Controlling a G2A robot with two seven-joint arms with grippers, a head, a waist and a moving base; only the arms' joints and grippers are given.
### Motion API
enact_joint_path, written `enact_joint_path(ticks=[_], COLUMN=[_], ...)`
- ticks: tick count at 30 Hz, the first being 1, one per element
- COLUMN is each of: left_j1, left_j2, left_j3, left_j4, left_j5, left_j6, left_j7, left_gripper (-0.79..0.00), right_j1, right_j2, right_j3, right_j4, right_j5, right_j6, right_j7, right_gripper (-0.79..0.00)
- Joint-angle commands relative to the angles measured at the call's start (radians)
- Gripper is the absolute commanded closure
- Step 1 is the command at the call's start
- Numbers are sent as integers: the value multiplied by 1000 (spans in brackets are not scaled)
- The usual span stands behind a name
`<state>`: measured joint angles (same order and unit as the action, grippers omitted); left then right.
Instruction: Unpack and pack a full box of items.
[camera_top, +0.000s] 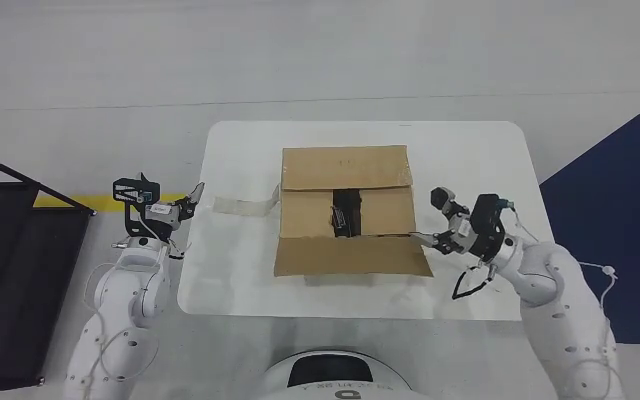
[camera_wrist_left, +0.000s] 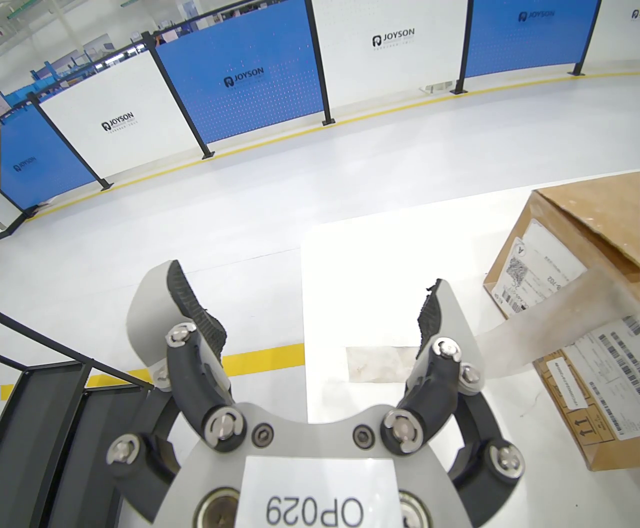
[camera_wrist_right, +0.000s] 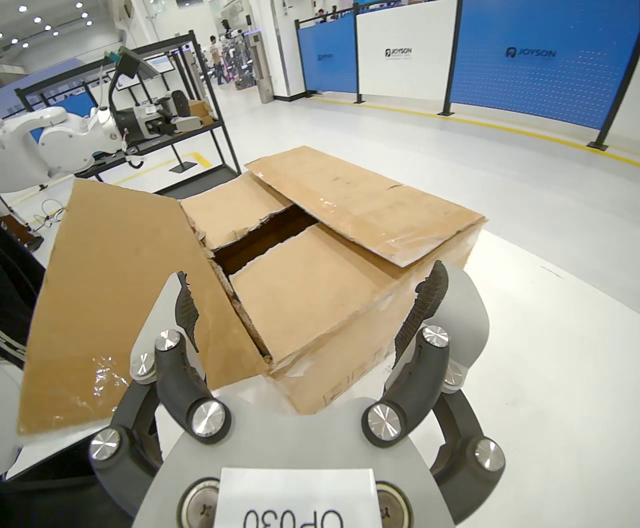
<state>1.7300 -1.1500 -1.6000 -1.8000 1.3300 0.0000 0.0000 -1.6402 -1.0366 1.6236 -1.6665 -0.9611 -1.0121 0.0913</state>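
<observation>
On the table, cardboard box between wide-spread left end effector and wide-spread right end effector.

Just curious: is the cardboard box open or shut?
Partly open: the cardboard box has one outer flap raised, inner flaps down, a dark gap between them.

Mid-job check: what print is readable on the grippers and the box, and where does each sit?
"OP029": left tag, on the left gripper.
"OP030": right tag, on the right gripper; its lower edge is cut off.
Shipping labels on the side of the box: barcodes and print too small to read.
</observation>
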Motion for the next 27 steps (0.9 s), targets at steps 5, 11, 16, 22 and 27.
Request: enact_joint_path(ticks=[5,11,16,22,27], left_j1=[0,0,0,0,0], left_j2=[0,0,0,0,0], left_j3=[0,0,0,0,0], left_j4=[0,0,0,0,0], left_j5=[0,0,0,0,0], left_j6=[0,0,0,0,0], left_j7=[0,0,0,0,0], left_gripper=[-785,-785,-785,-785,-785], right_j1=[-14,-29,-47,-52,-71], right_j2=[63,75,74,78,79], right_j3=[-20,-25,-38,-12,38], right_j4=[11,17,13,12,43], right_j5=[-83,-260,-337,-292,-266], right_j6=[0,14,77,13,21], right_j7=[-7,-57,-81,-192,-336], right_gripper=[-785,-785,-785,-785,-785])
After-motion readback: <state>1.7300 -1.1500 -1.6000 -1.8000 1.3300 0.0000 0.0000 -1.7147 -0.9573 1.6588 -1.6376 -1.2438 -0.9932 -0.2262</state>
